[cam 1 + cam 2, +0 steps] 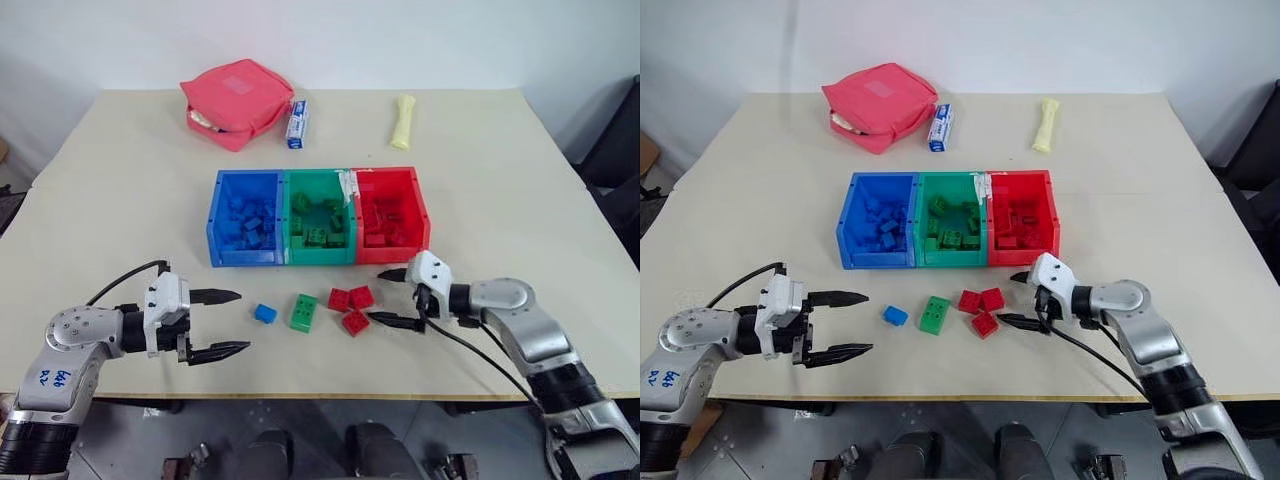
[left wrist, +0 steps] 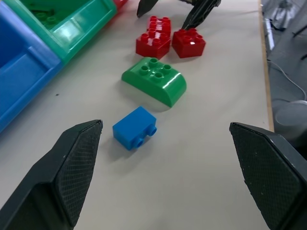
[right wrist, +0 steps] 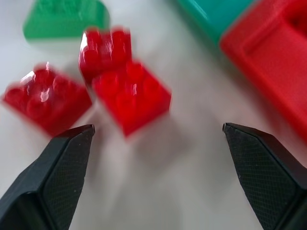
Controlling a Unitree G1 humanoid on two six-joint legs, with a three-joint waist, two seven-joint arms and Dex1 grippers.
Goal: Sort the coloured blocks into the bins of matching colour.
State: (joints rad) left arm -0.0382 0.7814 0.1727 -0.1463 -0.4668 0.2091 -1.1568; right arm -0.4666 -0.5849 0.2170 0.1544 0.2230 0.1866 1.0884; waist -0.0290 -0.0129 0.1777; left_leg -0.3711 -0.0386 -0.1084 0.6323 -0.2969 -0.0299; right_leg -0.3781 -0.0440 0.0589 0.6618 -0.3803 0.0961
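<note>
Three joined bins stand mid-table: blue [image 1: 245, 256], green [image 1: 320, 255] and red [image 1: 392, 252], each holding several blocks of its own colour. Loose on the table in front of them lie a small blue block [image 1: 265, 313], a longer green block [image 1: 303, 311] and three red blocks [image 1: 339, 299], [image 1: 361, 296], [image 1: 355, 322]. My left gripper [image 1: 243, 320] hovers open just left of the blue block [image 2: 135, 127], pointing at it. My right gripper [image 1: 376, 296] is open just right of the red cluster, the nearest red block [image 3: 132, 96] lying ahead of its fingers.
A pink zip pouch [image 1: 236, 102], a small blue-and-white box [image 1: 297, 123] and a pale yellow tube [image 1: 402, 121] lie at the far side of the table. The table's front edge runs just below both grippers.
</note>
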